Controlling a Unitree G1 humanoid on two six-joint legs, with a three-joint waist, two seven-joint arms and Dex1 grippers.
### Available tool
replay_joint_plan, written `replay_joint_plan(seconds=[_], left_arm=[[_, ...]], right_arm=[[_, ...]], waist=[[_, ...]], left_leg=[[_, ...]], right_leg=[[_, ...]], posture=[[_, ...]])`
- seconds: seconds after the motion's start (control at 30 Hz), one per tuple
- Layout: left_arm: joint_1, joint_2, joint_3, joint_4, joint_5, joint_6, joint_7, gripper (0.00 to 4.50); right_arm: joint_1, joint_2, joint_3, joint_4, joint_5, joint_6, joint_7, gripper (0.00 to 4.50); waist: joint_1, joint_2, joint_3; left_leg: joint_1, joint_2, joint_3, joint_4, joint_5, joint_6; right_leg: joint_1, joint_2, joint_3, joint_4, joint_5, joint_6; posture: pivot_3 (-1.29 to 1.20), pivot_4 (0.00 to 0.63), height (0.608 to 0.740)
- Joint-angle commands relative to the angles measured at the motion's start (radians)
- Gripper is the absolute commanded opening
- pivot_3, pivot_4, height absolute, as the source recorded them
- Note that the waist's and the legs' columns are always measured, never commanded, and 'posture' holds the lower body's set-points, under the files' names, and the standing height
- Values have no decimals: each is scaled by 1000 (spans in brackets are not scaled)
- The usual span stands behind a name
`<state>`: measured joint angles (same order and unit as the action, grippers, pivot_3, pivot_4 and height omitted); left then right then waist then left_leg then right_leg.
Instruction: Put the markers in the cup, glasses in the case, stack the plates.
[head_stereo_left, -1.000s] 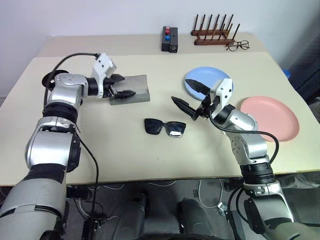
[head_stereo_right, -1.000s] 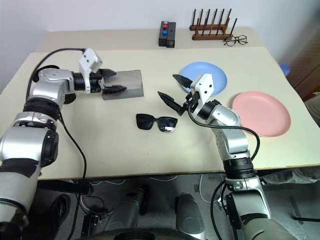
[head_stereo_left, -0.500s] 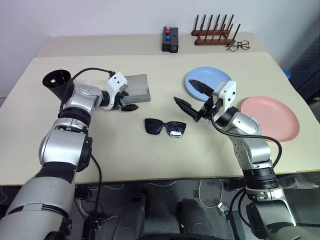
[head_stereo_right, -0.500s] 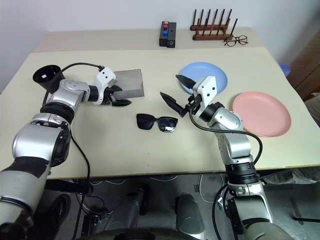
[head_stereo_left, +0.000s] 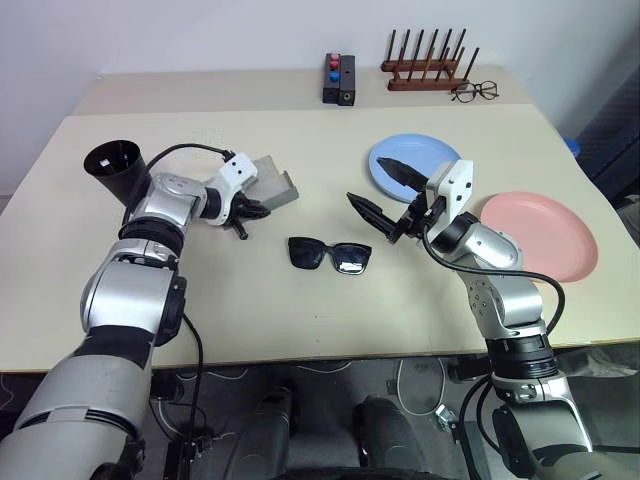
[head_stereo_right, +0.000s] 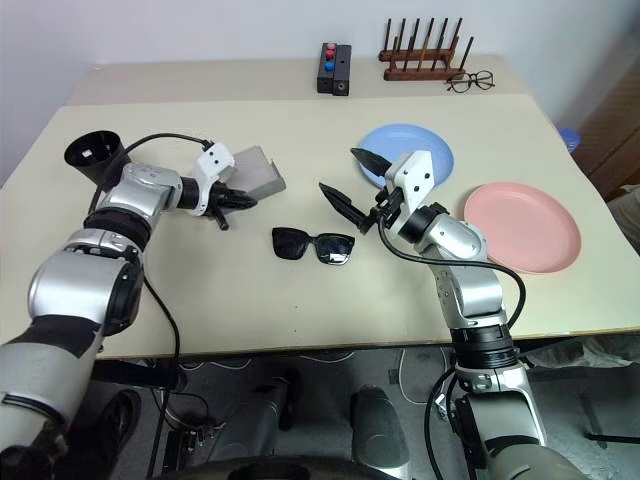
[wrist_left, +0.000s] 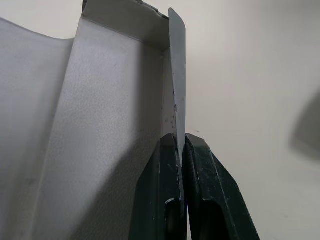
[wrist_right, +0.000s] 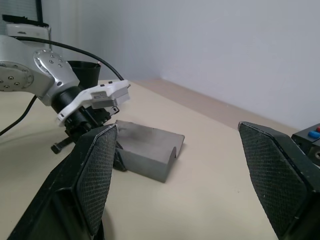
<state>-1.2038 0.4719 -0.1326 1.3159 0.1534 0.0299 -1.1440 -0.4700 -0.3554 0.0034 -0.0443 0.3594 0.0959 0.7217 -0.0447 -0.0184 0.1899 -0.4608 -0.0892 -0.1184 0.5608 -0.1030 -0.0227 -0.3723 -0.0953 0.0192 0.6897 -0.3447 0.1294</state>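
Now that the left pincer (head_stereo_left: 252, 209) has clamped the flat grey fabric case's flap (wrist_left: 177, 75), black-framed sunglasses (head_stereo_left: 331, 254) beside it await; right pincer (head_stereo_left: 384, 195) hovers open.

Lab-type test setup: bare beige table (head_stereo_left: 300, 300), plain white wall (head_stereo_left: 200, 30).

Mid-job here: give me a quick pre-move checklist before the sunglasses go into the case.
1. Left gripper pinching the case flap: ok, jaws shut on its thin edge.
2. Case open: ok, flap lifted and the inside shows.
3. Right gripper ready: ok, jaws wide open, holding nothing.
4. Sunglasses reachable: ok, lying free on the table, between both grippers.
5. Sunglasses arms folded: cannot tell.
6. Path from sunglasses to case: ok, bare table between them.
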Motion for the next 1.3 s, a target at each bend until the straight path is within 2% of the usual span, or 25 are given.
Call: replay_joint_plan(seconds=[0.03, 0.23, 0.3, 0.5, 0.73, 1.0, 1.1, 1.2, 1.3], left_arm=[[-41, 70, -3, -30, 8, -32, -134, 15], [-36, 175, -16, -73, 3, -132, -416, 15], [-18, 196, -45, -103, -70, -173, -463, 15], [97, 308, -254, -265, -244, -277, -470, 15], [206, 442, -422, -481, -474, -238, -470, 15], [287, 498, -477, -579, -540, -248, -470, 15], [302, 500, -474, -587, -544, -230, -470, 15], [316, 487, -458, -579, -525, -253, -470, 15], [320, 479, -449, -562, -507, -271, -470, 15]], right_arm=[[-18, -3, -13, -40, 10, -7, 3, 3923], [-16, -1, -13, -40, 13, -5, 6, 3923], [-15, -2, -13, -40, 13, -6, 9, 3923], [-21, 2, -11, -36, 15, -2, 15, 3923], [-22, -4, -14, -38, 19, 5, 19, 3923], [-21, -3, -7, -37, 23, 7, 31, 3923], [2, -15, 3, -72, 60, 33, 79, 3923], [84, -93, 34, -186, 157, 122, 225, 3923], [112, -131, 45, -202, 124, 101, 250, 3923]], waist=[[-2, 0, 0], [1, 0, 0], [3, 0, 0], [-2, 0, 0], [1, 0, 0], [0, 0, 0], [0, 0, 0], [5, 1, 0], [2, 1, 0]], left_leg=[[0, 0, 0, 0, 0, 0], [0, 0, 0, 0, 0, 0], [0, 0, 0, 0, 0, 0], [0, 0, -1, 0, 0, 0], [0, 1, -1, -1, 0, 0], [0, 1, -1, 0, 0, 0], [0, 1, -1, 0, 0, 0], [0, 1, -1, 0, 0, 0], [0, 1, -1, 0, 0, 1]], right_leg=[[0, 0, 0, 0, 0, 0], [0, 0, 0, 0, 0, 0], [0, 0, 0, 0, 0, 0], [0, 0, 1, 0, 0, 0], [-1, 0, 3, 0, 0, 0], [-1, 0, 2, 0, 0, -1], [-1, 0, 2, 0, 0, -1], [-1, 0, 2, 0, 0, -1], [0, 0, 2, -1, 0, 0]], posture=[[0, 150, 740], [0, 150, 740], [0, 150, 740], [0, 150, 740], [0, 150, 740], [0, 150, 740], [0, 150, 740], [0, 150, 740], [0, 150, 740]])
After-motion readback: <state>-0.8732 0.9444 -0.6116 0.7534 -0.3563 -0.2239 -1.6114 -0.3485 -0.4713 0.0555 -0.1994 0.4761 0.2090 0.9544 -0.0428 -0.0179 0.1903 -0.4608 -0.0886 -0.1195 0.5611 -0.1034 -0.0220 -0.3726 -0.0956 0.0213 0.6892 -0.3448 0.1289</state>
